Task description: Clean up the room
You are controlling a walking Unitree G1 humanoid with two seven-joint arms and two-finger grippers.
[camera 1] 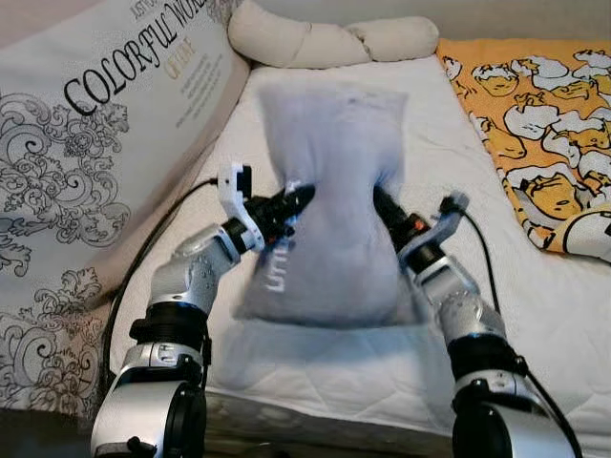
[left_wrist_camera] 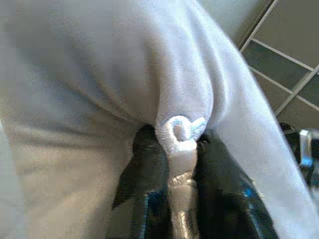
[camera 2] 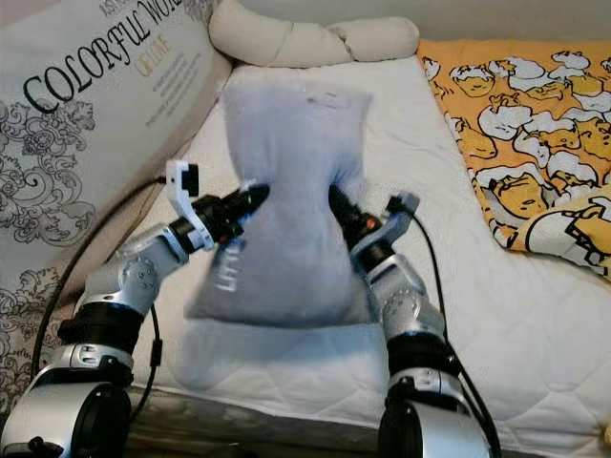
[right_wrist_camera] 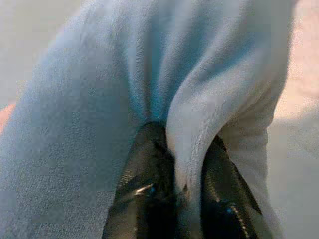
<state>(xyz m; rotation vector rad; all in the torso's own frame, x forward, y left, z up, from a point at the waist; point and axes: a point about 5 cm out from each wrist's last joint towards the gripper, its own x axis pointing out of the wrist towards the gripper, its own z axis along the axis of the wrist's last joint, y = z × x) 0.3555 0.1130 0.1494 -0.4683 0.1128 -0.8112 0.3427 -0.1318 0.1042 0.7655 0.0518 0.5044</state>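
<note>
Left wrist view is showing my left gripper (left_wrist_camera: 182, 149) pinching a fold of the pale grey pillow (camera 1: 325, 200), its two black fingers (left_wrist_camera: 144, 164) pressing together on a bunched lip of fabric with a bit of white stitching on it. Right wrist view is showing my right gripper (right_wrist_camera: 182, 164) doing the same on the opposite edge, a ridge of the soft cloth squeezed between its fingers (right_wrist_camera: 144, 174).

From my head camera, I am holding the pillow upright between the two grippers, the left gripper (camera 1: 298, 198) biting into its left side and the right gripper (camera 1: 382, 205) into its right side, so that the pillow is narrowing at the waist where I am clamping it. Some pale lettering is running up the pillow's lower left part, just beside my left gripper, too blurred to read.

Below and beyond my grippers the white quilted mattress (camera 1: 535, 305) is stretching away, the pillow's lower edge hanging just above it. Out past my left gripper a large printed cushion (camera 1: 86, 143) with grey scrollwork and the words "COLORFUL WORLD" is leaning at the bed's side. Straight ahead, beyond the pillow's top, a long cream bolster (camera 1: 325, 40) is lying across the head of the bed. Off past my right gripper an orange blanket (camera 1: 544, 124) with cartoon figures is spreading over the mattress.
</note>
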